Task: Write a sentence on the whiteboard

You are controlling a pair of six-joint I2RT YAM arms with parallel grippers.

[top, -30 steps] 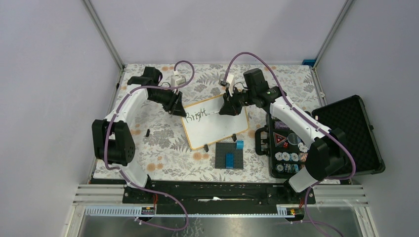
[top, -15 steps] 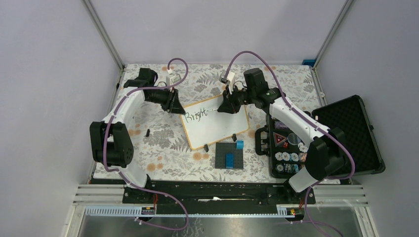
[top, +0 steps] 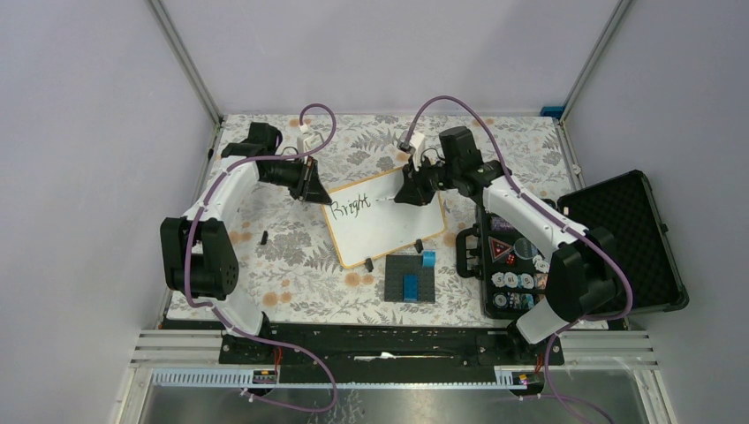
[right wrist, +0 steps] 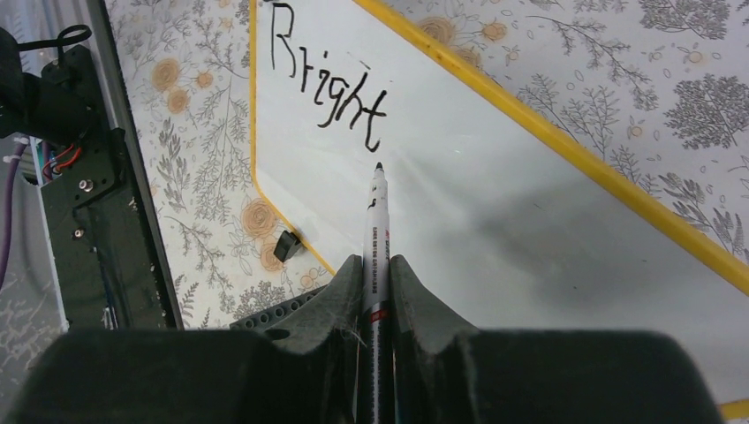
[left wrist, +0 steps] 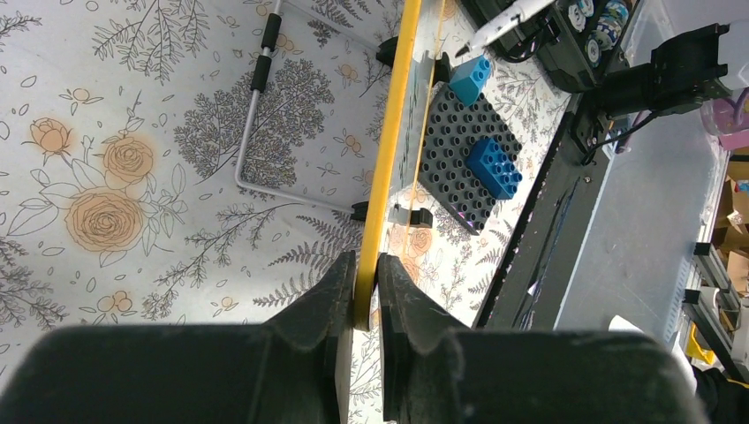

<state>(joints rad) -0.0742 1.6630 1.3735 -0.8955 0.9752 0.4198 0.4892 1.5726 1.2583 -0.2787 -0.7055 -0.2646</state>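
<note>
In the right wrist view the whiteboard (right wrist: 548,291) is cut off by the top and right edges. The rear part of the marker (right wrist: 378,221) is hidden between the fingers of the right gripper (right wrist: 377,265), and I cannot tell if its tip touches the board. In the left wrist view the board shows its edge and only a narrow, slanted strip of the writing face. From above, the right arm (top: 530,216) covers part of the poker chip case (top: 618,230).

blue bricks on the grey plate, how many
2: a light blue brick at the far right corner of the grey plate, and a darker blue brick near its middle. None seem hidden.
</note>
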